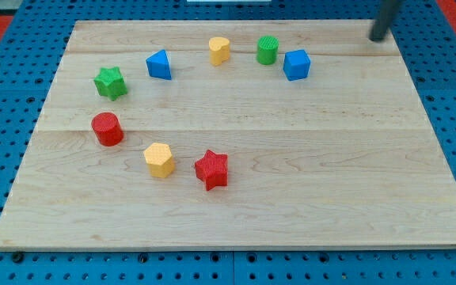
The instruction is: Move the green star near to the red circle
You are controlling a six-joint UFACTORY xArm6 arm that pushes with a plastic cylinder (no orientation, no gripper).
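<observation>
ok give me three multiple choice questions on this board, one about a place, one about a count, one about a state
1. Where is my tip?
A. at the view's top right, apart from all blocks
B. touching the green star
C. between the two red blocks

2. How many blocks are on the board?
A. six
B. eight
C. ten

3. How do the green star and the red circle stand?
A. touching
B. stacked
C. apart, the star above the circle in the view

Answers:
1 A: the rod ends near the board's top right corner, the blue cube being the closest block.
2 B: two green, two red, two blue and two yellow.
3 C: bare wood shows between them.
</observation>
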